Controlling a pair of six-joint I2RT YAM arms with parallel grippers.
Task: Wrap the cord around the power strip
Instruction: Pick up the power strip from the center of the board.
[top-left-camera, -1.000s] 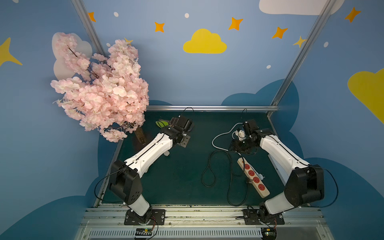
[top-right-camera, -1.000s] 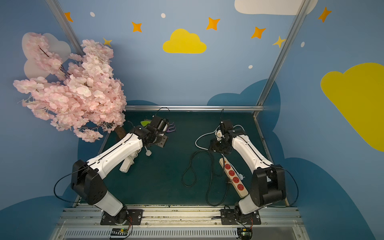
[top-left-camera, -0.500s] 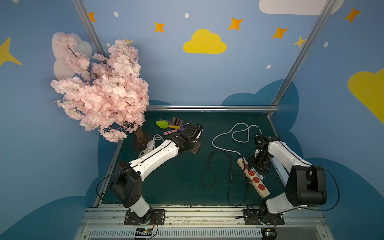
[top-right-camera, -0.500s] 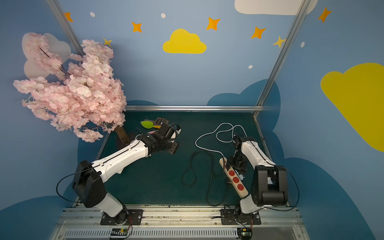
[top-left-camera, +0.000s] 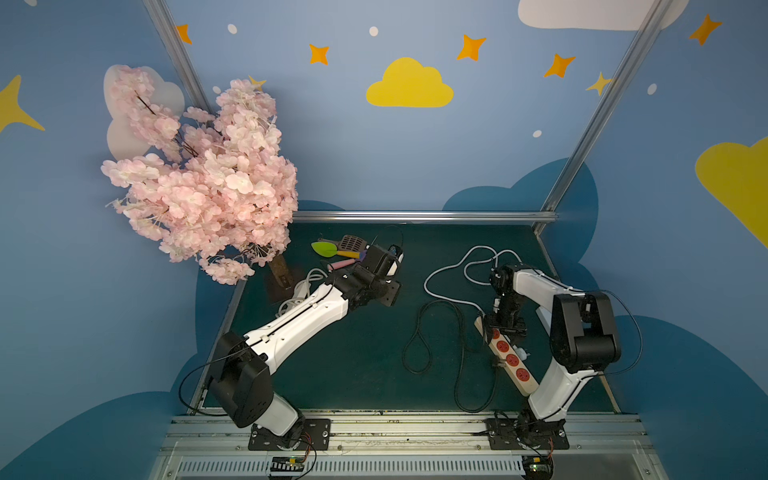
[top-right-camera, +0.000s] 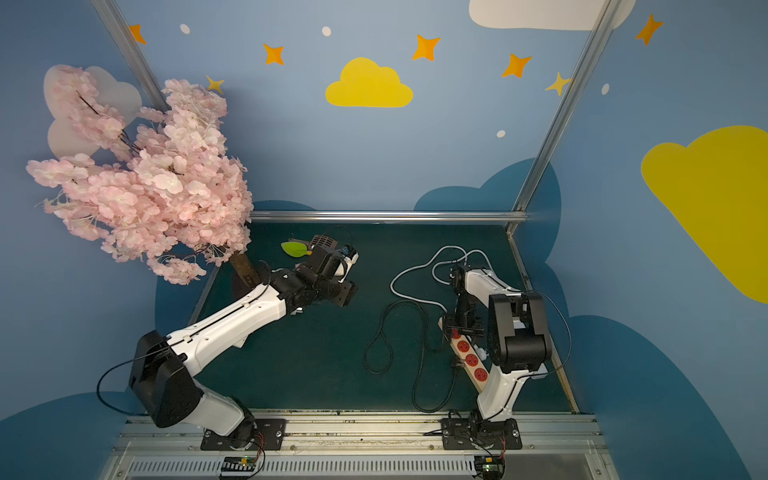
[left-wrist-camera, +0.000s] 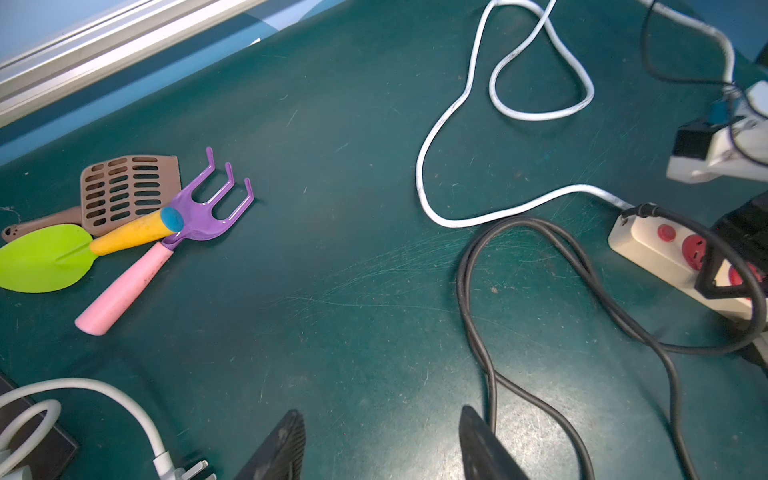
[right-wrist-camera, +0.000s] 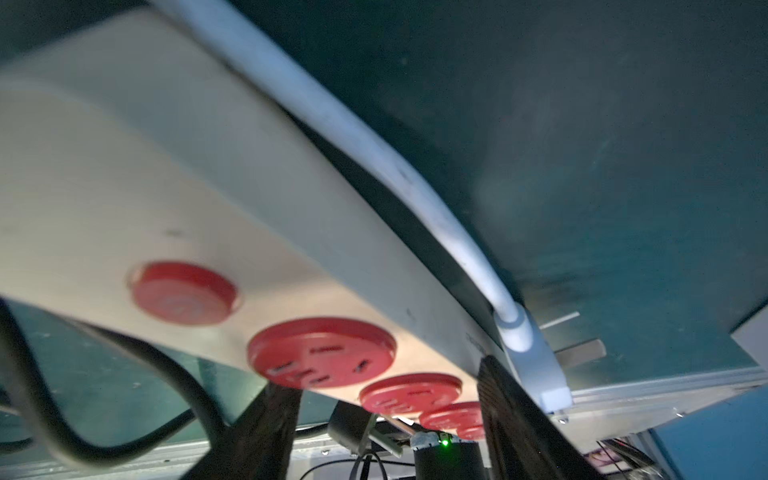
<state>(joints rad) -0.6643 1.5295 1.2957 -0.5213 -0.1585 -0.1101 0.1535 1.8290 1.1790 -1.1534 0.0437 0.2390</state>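
**A:** What's on the left?

**B:** A cherry blossom tree with toy garden tools near it. The left gripper hovers over the green mat, jaws apart and empty.

**A:** And the strip?

**B:** The power strip lies flat at the right. Its black cord sprawls in loose loops on the mat beside it. The right gripper straddles the strip's cord end, but I cannot tell whether it pinches.

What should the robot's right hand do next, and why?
Probably squeeze the strip firmly. The right hand has a finger on each side of it, and the cord lies in loose loops on the table. Holding the strip steady likely comes before any wrapping.
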